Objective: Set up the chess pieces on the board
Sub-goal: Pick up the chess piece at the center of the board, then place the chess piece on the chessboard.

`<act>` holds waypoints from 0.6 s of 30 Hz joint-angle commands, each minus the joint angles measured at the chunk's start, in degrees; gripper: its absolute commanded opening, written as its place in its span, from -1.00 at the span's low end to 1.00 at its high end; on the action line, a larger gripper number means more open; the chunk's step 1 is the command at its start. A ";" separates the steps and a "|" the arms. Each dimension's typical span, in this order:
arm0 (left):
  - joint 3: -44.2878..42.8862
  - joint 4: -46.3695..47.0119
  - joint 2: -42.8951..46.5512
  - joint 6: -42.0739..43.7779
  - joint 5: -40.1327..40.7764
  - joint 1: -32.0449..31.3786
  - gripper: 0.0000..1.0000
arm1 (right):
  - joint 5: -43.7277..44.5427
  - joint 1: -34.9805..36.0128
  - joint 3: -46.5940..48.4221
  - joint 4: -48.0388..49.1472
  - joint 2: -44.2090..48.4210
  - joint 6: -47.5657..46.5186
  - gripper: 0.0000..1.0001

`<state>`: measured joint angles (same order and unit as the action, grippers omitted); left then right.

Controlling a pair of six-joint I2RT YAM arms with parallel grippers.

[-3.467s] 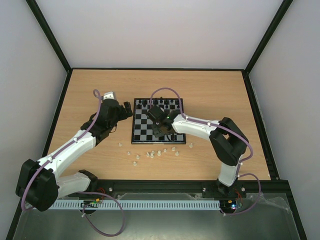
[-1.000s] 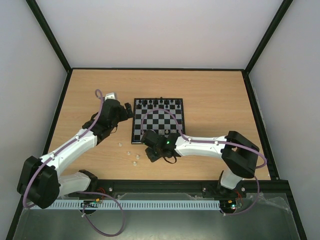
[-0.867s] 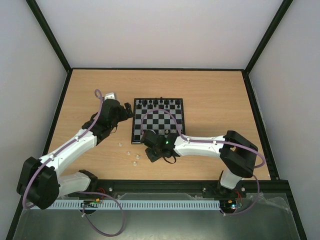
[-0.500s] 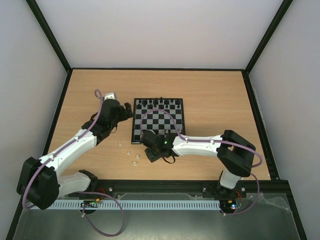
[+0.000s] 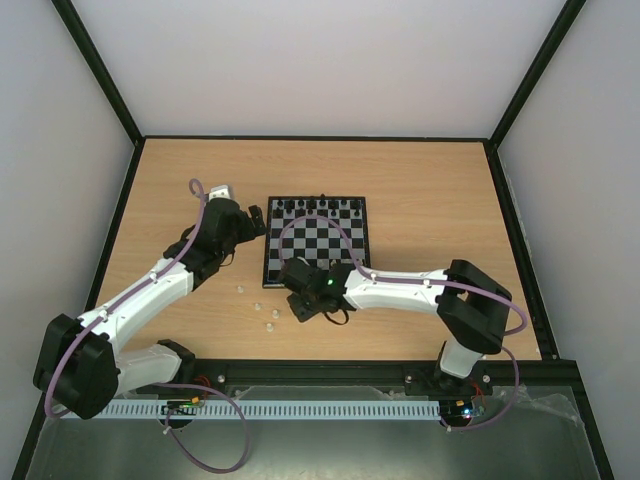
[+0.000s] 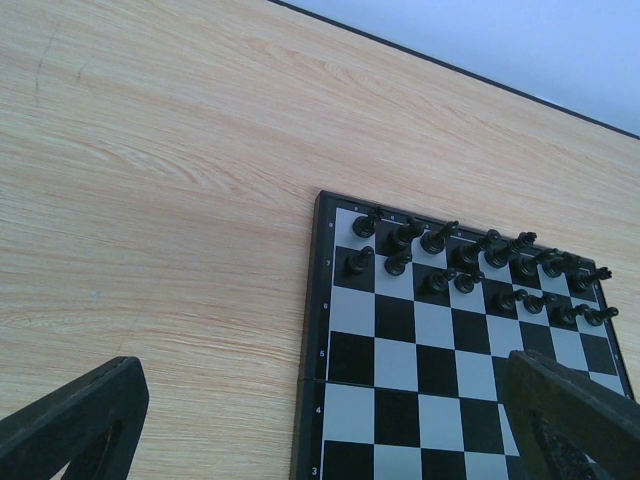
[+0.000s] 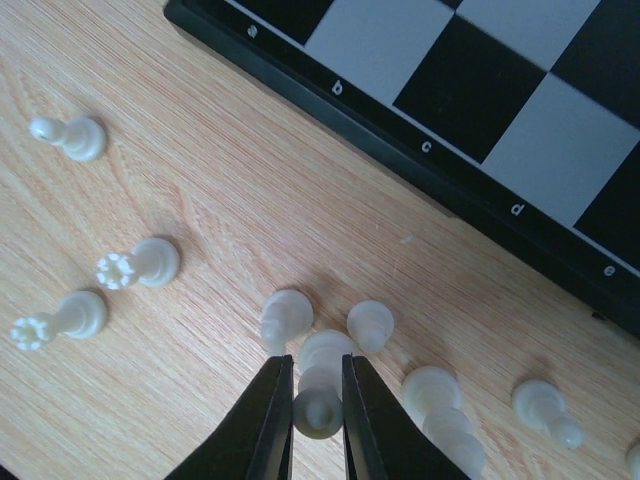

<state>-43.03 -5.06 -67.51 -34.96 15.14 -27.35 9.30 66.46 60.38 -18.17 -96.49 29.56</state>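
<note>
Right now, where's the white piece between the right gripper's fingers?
Right wrist view: the white piece sits on the table off the board's lettered edge, between the right gripper's fingers, amid other white chessmen.

The top camera looks steeply down over the whole worktop [image 5: 420, 190] from its near edge. Both wrist views share the board [image 6: 395, 365] — left higher and oblique, right close above its near rim.
</note>
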 commanded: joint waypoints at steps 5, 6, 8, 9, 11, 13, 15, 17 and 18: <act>-0.05 -0.13 1.05 0.16 0.51 -0.07 0.99 | 5.05 0.52 6.30 -8.27 4.37 -1.21 -0.69; -0.07 -0.08 1.06 0.18 0.51 -0.07 0.99 | 6.11 0.45 7.07 -8.88 4.23 -1.36 -0.68; -0.05 -0.12 1.01 0.16 0.51 -0.07 0.99 | 7.49 0.03 8.35 -9.81 3.76 -1.96 -0.68; -0.12 -0.08 1.06 0.18 0.53 -0.07 0.99 | 7.86 -0.49 8.83 -10.05 3.40 -2.23 -0.67; -0.10 -0.12 1.12 0.17 0.60 -0.07 0.99 | 7.76 -1.94 9.37 -9.94 2.67 -2.92 -0.68; -0.12 -0.17 1.07 0.16 0.66 -0.07 0.99 | 6.89 -3.69 9.56 -9.26 1.93 -3.53 -0.69; -0.11 -0.17 1.10 0.18 0.68 -0.07 0.99 | 6.33 -5.29 9.62 -8.30 1.22 -4.23 -0.70; -0.10 -0.19 1.15 0.21 0.75 -0.07 0.99 | 5.86 -6.75 9.98 -7.69 0.33 -4.94 -0.70; -0.06 -0.13 1.07 0.23 0.77 -0.07 0.99 | 5.82 -7.51 10.20 -7.55 -0.19 -5.21 -0.70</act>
<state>-43.03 -5.06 -67.48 -34.96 15.16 -27.35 14.85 61.49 68.95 -23.70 -94.45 26.44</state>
